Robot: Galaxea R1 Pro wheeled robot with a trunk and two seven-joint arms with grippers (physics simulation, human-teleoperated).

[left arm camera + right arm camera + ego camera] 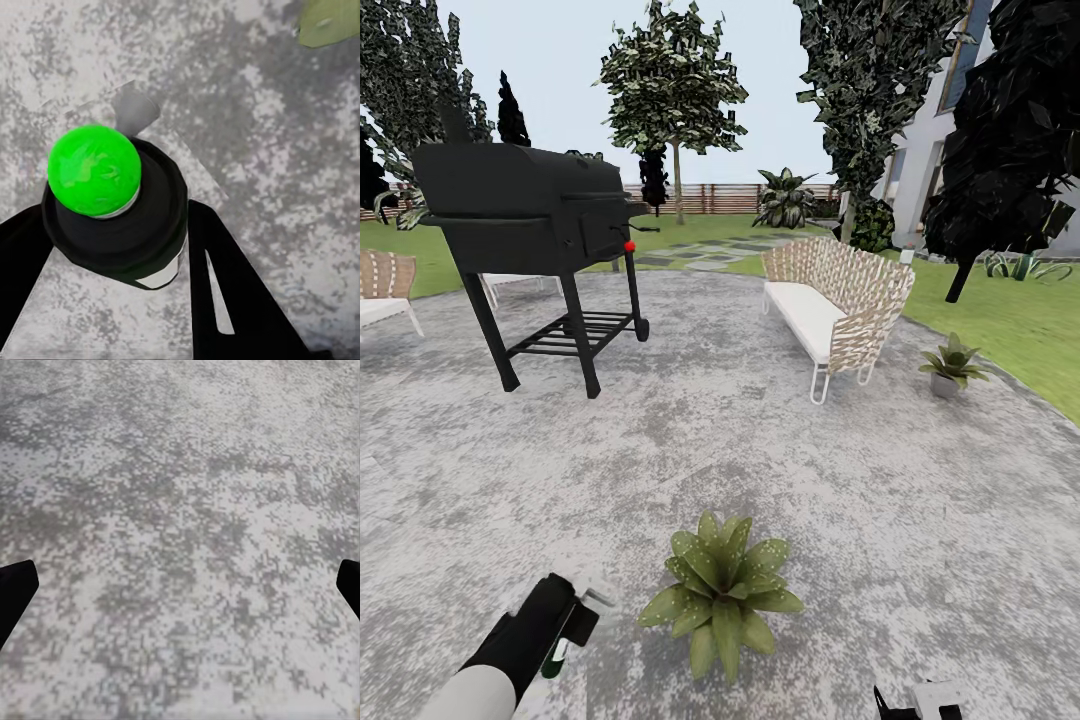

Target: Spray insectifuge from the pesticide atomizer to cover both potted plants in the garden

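Observation:
My left gripper [565, 628] is shut on the pesticide atomizer [558, 655], held low at the bottom left of the head view, just left of the near potted plant [720, 592]. The left wrist view looks down on the atomizer [112, 217]: a black head with a bright green spot [94, 169] between my two black fingers [225, 300], over the paving. One leaf tip [326, 21] of the plant shows beside it. The second potted plant [952, 364] stands at the patio's right edge in a small grey pot. My right gripper [180, 585] hangs open over bare paving.
A black grill [535, 225] stands on the patio at the back left. A wicker sofa [835, 300] with a white cushion sits to the right of centre, a wicker chair [382, 290] at the far left. Lawn [1000, 310], trees and a slat fence [720, 198] ring the patio.

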